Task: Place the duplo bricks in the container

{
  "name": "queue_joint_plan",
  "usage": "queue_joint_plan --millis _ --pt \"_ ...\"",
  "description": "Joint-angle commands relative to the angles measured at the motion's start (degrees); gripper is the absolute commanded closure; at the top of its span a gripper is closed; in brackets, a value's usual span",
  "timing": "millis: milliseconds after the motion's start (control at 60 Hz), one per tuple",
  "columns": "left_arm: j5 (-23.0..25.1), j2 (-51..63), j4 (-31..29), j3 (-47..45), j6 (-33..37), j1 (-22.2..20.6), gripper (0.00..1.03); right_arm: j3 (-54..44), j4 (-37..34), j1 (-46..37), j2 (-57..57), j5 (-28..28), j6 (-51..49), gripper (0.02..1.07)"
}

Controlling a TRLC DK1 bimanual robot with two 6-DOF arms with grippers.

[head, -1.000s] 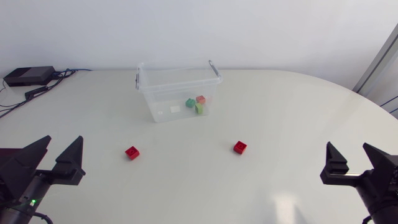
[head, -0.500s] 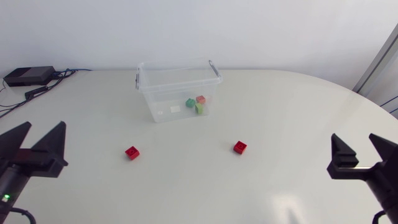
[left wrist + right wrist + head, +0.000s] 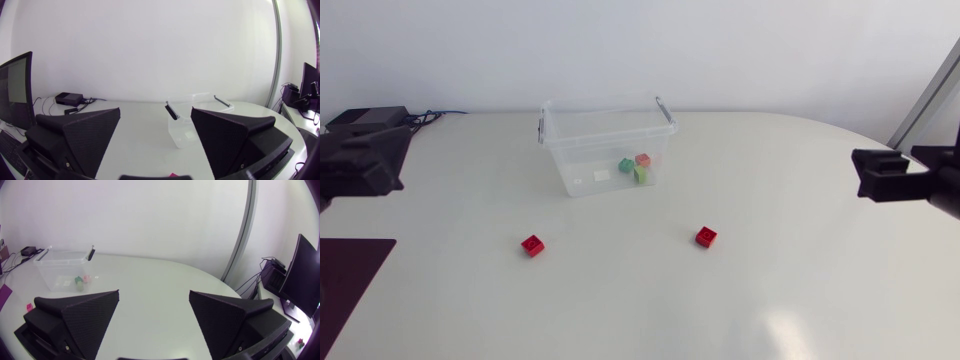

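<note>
Head view: jaws blurred, perhaps open; wrist views: both wide apart, empty.

Container [image 3: 582, 172] is seen as clear plastic with grey handle clips. Inside it, three colours are noted: teal-green brick [image 3: 626, 165], orange-red brick [image 3: 643, 160], lime brick [image 3: 640, 175]. Left-side red brick [image 3: 532, 245] and right-side red brick [image 3: 706, 236] are plain red. Table [image 3: 620, 305] is plain off-white. Left gripper [image 3: 155, 111] and right gripper [image 3: 154, 293] are finished matte black with a fine dotted texture.
</note>
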Motion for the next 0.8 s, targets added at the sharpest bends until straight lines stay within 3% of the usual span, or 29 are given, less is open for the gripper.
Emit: queue_joint_plan --millis 0,150,367,567,783 --pt "0.0 8.0 -2.7 6.3 -1.2 -0.5 0.04 4.7 -1.7 1.2 5.3 -0.1 1.5 0.06" --pt "0.0 18.7 -6.6 14.6 -0.9 -0.8 0.05 10.4 -3.6 2.2 13.7 -0.3 1.5 0.06" --pt "0.0 36.7 -17.2 30.2 -0.9 -2.5 0.05 19.8 -9.4 2.4 27.1 -2.8 1.5 0.06" --pt "0.0 51.2 -28.8 45.9 0.1 -2.7 0.05 27.1 -13.6 2.4 37.1 -5.1 1.5 0.06" --pt "0.0 65.8 -44.0 62.4 8.0 -2.9 0.05 35.6 -19.6 2.7 46.3 -9.5 1.4 0.06"
